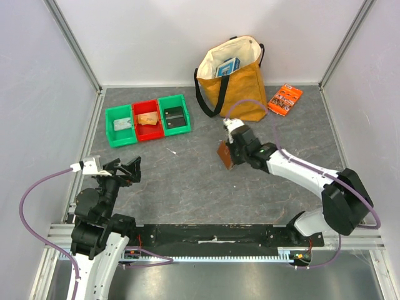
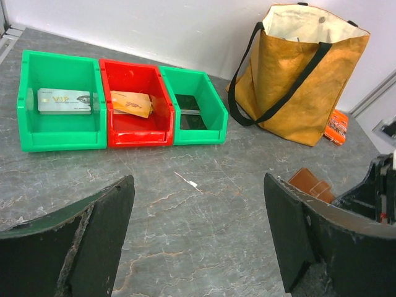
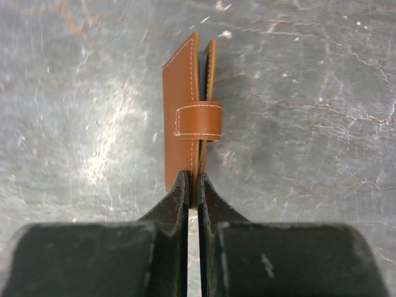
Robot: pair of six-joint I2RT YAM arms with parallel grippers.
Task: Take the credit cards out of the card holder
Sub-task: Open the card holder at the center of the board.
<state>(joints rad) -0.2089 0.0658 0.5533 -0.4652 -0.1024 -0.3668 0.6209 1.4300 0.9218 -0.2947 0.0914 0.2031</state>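
**Brown leather holder pinched in the right claw**

Brown leather card holder (image 3: 179,86), folded shut and seen edge-on, has its near end clamped between the fingers of the right claw (image 3: 192,180). It is over the grey bench (image 3: 309,124), just in front of the tan tote bag (image 1: 234,78). The left claw (image 2: 198,185) is spread apart on nothing, well to the bag's front left. Credit cards (image 2: 64,101) lie in the bins (image 2: 139,133) left of the bag.
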